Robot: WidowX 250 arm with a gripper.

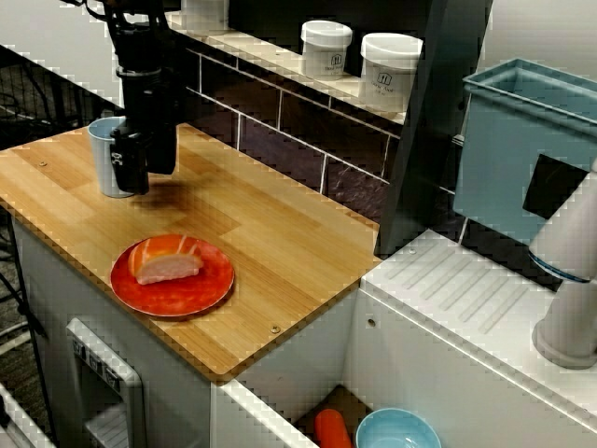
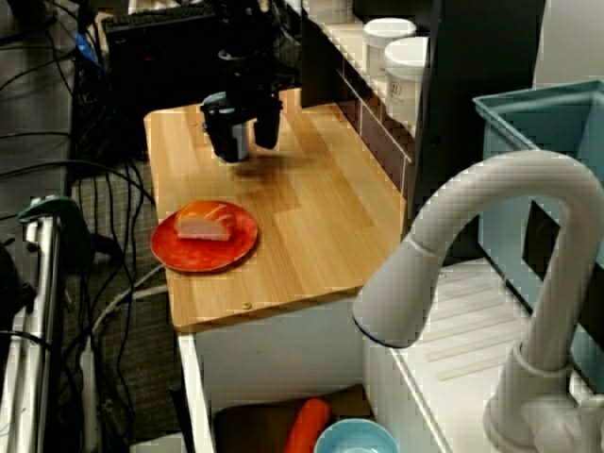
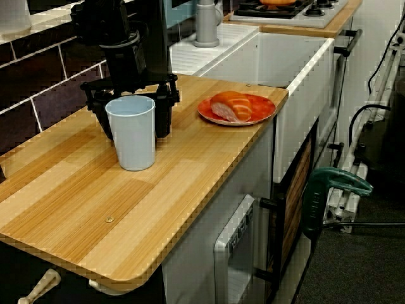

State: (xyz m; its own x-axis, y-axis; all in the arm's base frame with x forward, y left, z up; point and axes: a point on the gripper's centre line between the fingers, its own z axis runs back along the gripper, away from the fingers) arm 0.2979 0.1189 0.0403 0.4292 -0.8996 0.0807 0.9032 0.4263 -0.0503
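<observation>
Gripper [image 1: 145, 175] hangs low, fingers spread wide and holding nothing, just beside upright pale-blue cup [image 3: 131, 133] standing free near a back corner of the table [image 1: 280, 243]; salmon nigiri [image 1: 168, 263] lies on orange plate [image 1: 191, 291] by front edge.

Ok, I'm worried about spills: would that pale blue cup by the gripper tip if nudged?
Probably: the cup stands tall, tapering to a smaller base. It looks like thin plastic, so likely light and easily slid on the smooth wooden counter.
</observation>
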